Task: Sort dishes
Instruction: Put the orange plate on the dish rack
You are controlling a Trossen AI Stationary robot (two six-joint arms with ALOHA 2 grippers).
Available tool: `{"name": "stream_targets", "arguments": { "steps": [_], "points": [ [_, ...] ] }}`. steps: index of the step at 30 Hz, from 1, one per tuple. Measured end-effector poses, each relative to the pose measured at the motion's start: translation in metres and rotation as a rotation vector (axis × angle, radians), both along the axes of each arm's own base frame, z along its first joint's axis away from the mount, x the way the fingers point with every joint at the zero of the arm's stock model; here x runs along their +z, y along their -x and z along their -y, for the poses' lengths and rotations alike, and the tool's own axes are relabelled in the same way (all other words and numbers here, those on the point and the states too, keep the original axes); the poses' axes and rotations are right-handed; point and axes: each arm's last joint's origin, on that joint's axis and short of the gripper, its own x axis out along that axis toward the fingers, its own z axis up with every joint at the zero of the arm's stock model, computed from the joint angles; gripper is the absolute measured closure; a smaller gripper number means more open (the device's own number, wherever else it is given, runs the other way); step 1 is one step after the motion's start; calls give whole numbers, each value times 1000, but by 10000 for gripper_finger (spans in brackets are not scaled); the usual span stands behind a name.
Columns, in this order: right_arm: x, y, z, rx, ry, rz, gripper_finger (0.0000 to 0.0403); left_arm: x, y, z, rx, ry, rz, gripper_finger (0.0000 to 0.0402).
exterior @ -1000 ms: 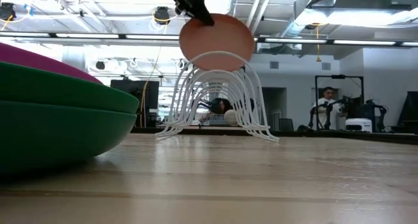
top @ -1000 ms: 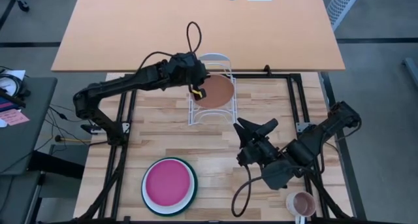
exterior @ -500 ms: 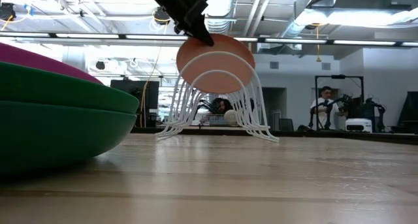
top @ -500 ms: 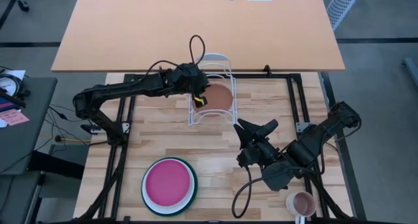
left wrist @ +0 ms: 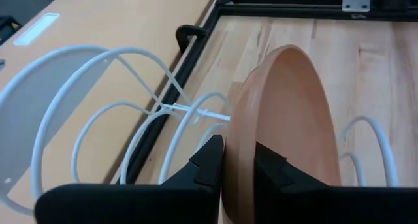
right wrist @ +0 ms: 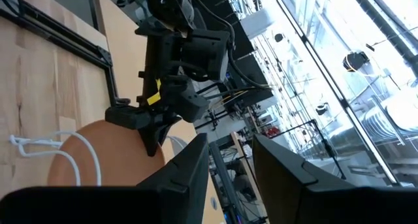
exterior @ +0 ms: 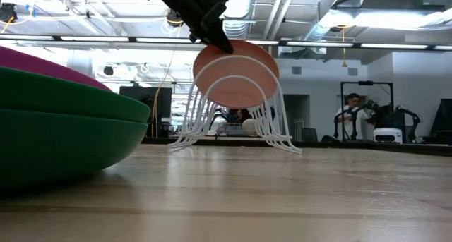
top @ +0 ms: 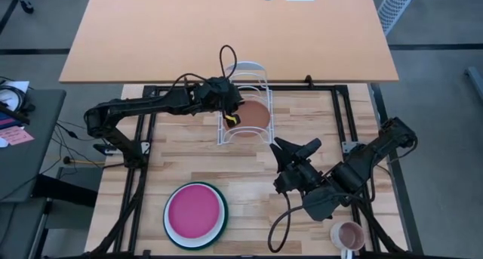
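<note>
The terracotta-brown plate [top: 254,116] stands on edge among the hoops of the white wire rack [top: 249,66] at the table's far middle, with my left gripper [top: 231,115] shut on it. The low view shows the plate [exterior: 236,76] behind the front hoops. The magenta-pink plate [top: 195,211] lies on the white plate [top: 173,230], which lies in the dark green plate [top: 223,215], near the table's near-left. My right gripper [top: 291,149] hangs open over the table's middle right, touching nothing. My left gripper pinches the terracotta plate's upper rim [left wrist: 236,152] between its two fingers [left wrist: 208,166], one on each face. It comes slanting down from the table's left. The plate is tilted near upright with its lower part between the rack's hoops [exterior: 272,118]. I cannot tell whether it rests on the rack.
A small pink mug [top: 349,234] stands at the table's near-right corner. A black frame [top: 343,115] runs around the wooden table. A second, orange table top [top: 226,32] lies beyond the far edge. People and equipment [exterior: 353,115] are in the room behind.
My left gripper has moved down and slightly toward the near edge, staying shut on the terracotta plate. The plate has gone from above the rack's top down between the hoops and has tipped more upright.
</note>
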Motion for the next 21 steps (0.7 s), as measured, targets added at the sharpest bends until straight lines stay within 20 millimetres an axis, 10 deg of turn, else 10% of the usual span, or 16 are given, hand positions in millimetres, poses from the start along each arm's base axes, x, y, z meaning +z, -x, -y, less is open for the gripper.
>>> {"name": "stream_targets", "arguments": {
  "steps": [21],
  "points": [
    [0, -1, 1, -4, 0, -1, 280, -22, -10, 3, -37, 48, -89, 361]
  ]
}}
